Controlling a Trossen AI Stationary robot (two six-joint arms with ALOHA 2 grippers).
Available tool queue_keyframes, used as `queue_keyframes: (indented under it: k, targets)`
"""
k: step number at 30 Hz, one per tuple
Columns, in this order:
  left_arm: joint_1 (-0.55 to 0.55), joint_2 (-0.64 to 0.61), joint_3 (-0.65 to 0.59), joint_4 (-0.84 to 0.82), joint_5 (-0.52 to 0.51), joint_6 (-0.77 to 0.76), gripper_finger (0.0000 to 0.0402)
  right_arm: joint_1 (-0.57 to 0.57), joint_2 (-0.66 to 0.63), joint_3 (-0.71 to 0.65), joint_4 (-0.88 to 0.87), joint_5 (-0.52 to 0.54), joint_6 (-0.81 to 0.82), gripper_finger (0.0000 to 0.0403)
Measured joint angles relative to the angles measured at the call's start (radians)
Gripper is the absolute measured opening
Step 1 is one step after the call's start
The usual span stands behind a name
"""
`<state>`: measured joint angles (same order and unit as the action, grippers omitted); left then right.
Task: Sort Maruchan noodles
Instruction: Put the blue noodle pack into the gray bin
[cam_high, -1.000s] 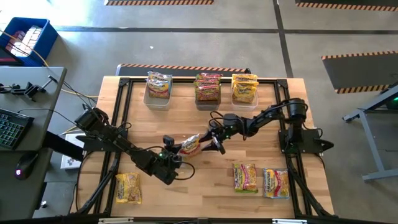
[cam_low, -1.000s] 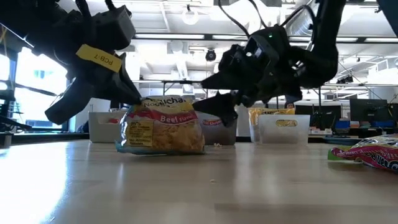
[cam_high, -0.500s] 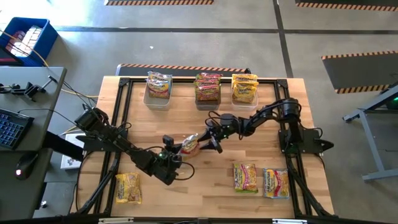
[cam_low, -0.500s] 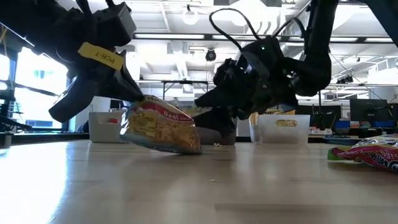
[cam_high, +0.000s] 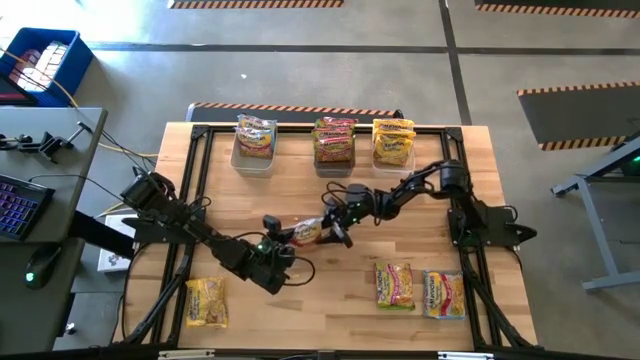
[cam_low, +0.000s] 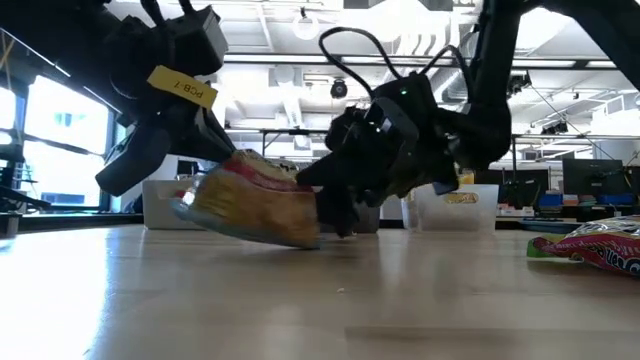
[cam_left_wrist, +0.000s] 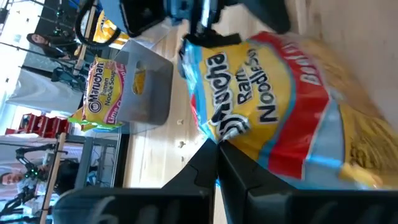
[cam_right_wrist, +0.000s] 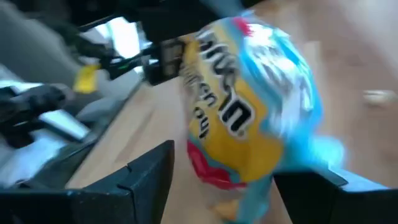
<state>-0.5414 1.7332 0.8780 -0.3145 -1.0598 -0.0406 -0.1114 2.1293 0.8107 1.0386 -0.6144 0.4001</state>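
Left tool (cam_high: 284, 240) grips a noodle packet (cam_high: 306, 233) (right tool (cam_high: 335, 228) spread around it).

Mid-table is crowded: the left gripper (cam_high: 283, 243) and right gripper (cam_high: 335, 226) meet there from opposite sides with a noodle packet (cam_high: 306, 232) between them, so no way through remains. Three tubs (cam_high: 255, 160) piled with packets line the far edge. Along the near edge lie one packet (cam_high: 206, 301) at the left and two packets (cam_high: 418, 288) at the right. Bare table (cam_high: 300, 190) lies between the tubs and the grippers, and between the near packets.
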Motion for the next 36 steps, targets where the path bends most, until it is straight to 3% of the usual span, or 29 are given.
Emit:
queue_keyframes:
  k: [5,15,19,24,30,36]
  targets:
    - [0.004,0.0,0.0,0.009,-0.01,-0.007,0.0,0.028,0.075,0.065,0.069,-0.05,0.009,0.0252]
    - [0.004,0.0,0.001,0.021,-0.034,-0.059,0.0,0.044,0.109,0.075,0.17,-0.011,0.091,0.0245]
    - [-0.006,-0.001,0.001,0.006,-0.04,-0.104,0.0,0.042,0.109,0.075,0.171,0.005,0.098,0.0212]
    - [-0.012,-0.059,0.001,-0.084,-0.026,-0.255,0.0001,0.042,0.109,0.075,0.175,0.031,0.107,0.0138]
    - [0.001,-0.199,0.0,-0.182,0.12,-0.427,0.0005,0.037,0.107,0.076,0.226,0.039,0.12,0.0053]
    - [0.035,-0.327,0.0,-0.217,0.379,-0.455,0.0035,0.032,0.093,0.075,0.253,0.034,0.117,0.0025]
